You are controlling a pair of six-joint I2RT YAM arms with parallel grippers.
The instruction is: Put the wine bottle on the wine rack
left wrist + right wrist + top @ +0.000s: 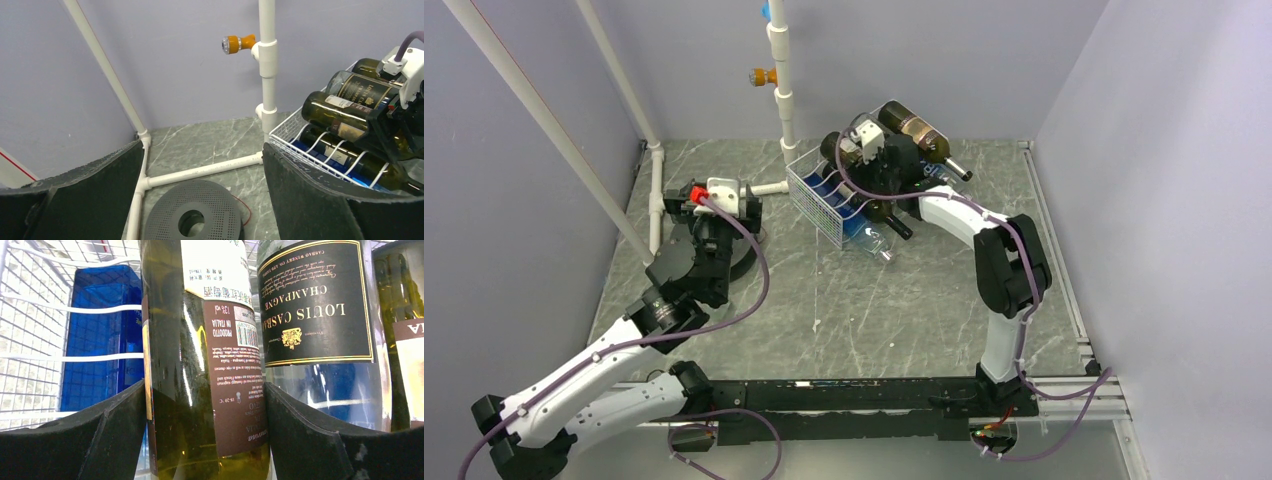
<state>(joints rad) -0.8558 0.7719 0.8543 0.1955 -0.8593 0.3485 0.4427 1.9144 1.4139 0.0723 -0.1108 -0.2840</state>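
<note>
Bottle between right claw jaws, atop rack

A robotics lab cell: plain lilac walls, white pipe frame, marbled tabletop.

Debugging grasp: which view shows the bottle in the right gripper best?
Right wrist: the wine bottle fills the frame, both fingers against its sides. Top external shows it small, mostly hidden by the right gripper. Left wrist shows it side-on over the wine rack, its far end behind the gripper.
</note>
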